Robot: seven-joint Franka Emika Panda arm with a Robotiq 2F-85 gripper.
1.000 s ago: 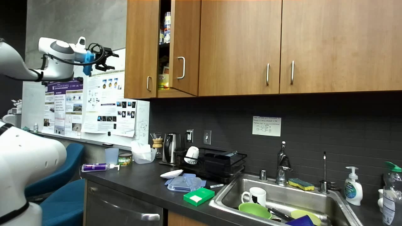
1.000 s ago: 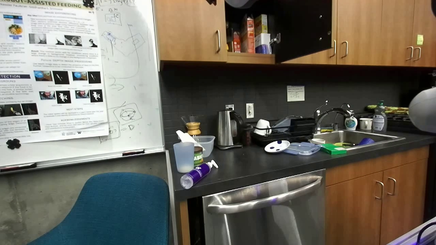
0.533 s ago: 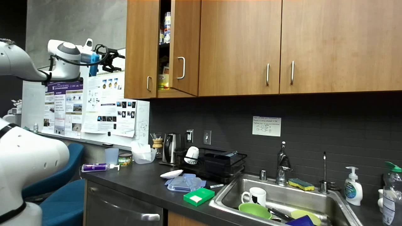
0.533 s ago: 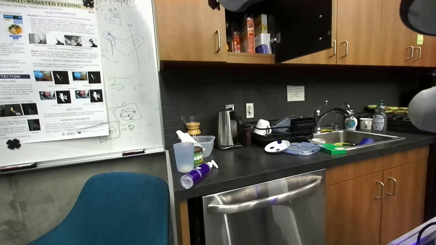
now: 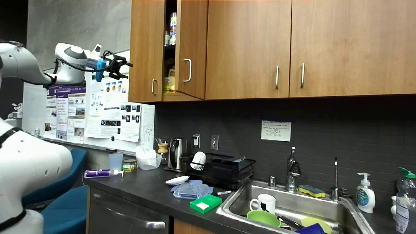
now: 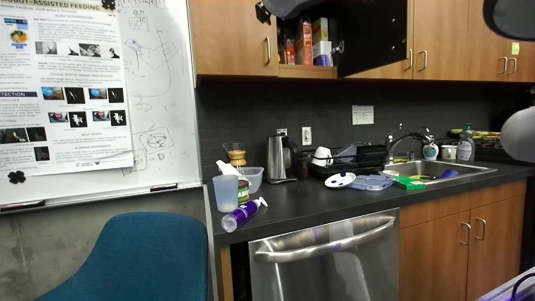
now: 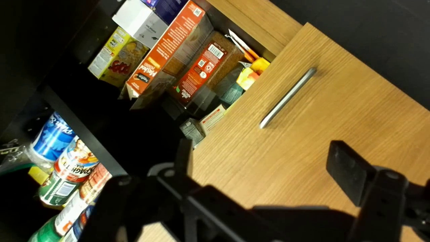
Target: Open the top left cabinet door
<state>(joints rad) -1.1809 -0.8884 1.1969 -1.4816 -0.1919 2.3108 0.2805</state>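
My gripper [image 7: 264, 163] gapes wide, gripping nothing; the door [image 7: 319, 126] lies ahead, its handle [image 7: 288, 98] lower, aslant to my jaws' line.

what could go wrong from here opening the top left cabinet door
The open gripper could miss or grip askew: in the wrist view the bar handle of the top left cabinet door slants relative to the jaws. Straying past that door's edge, the gripper could knock the exposed orange box. The arm might bump the neighbouring door, which stands open.
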